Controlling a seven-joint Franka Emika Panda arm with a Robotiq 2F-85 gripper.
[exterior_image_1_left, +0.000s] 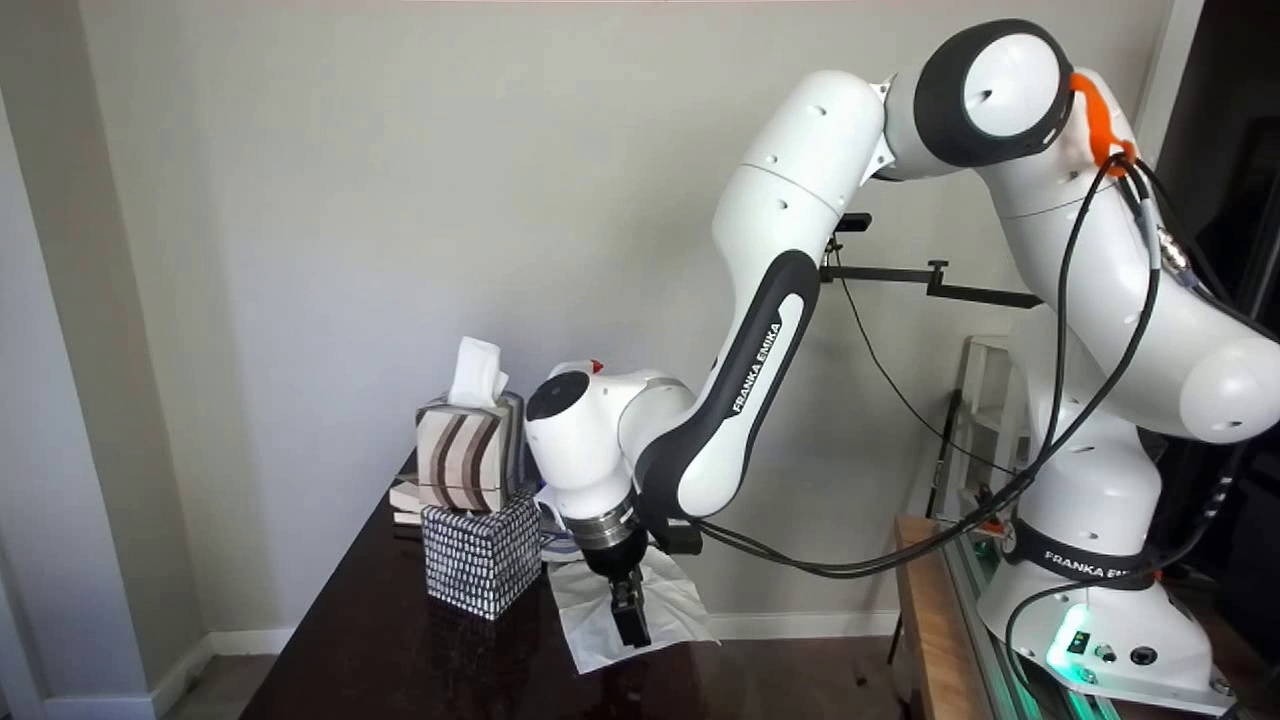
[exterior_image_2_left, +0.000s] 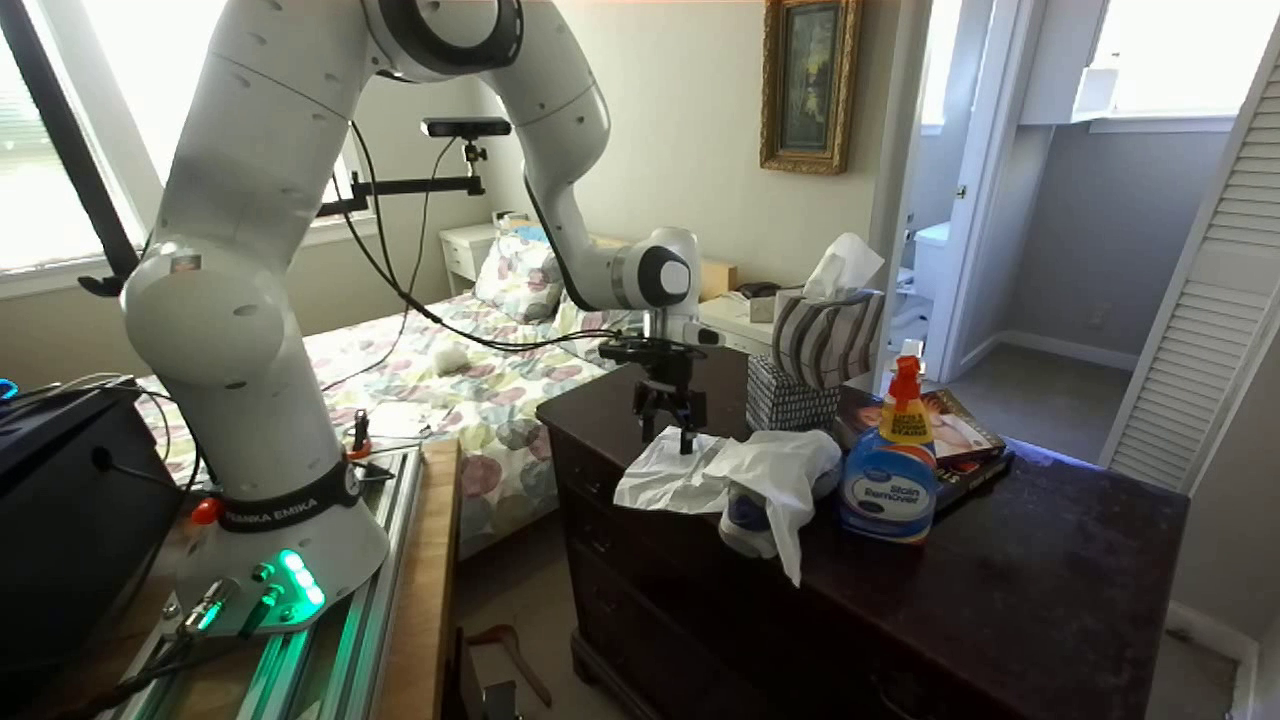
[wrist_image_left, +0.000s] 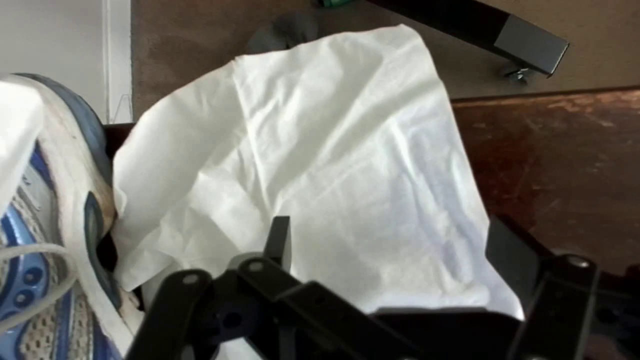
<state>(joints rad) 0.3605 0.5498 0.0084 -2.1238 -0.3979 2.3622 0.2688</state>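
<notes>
Evidently, the dark tabletop (exterior_image_2_left: 1050, 580) bore a blue-and-white shoe (wrist_image_left: 77, 220); beside it a creased white tissue (wrist_image_left: 350, 160) lay spread, reaching past the tabletop's edge; the claw (wrist_image_left: 390, 240) stood over that tissue, fingers wide apart, though contact was unclear.

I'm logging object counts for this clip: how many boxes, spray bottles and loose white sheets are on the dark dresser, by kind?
Loose white sheets: 2 (spread-out sheet, draped sheet)
Boxes: 2 (striped box, patterned box)
Spray bottle: 1
Total: 5
</notes>
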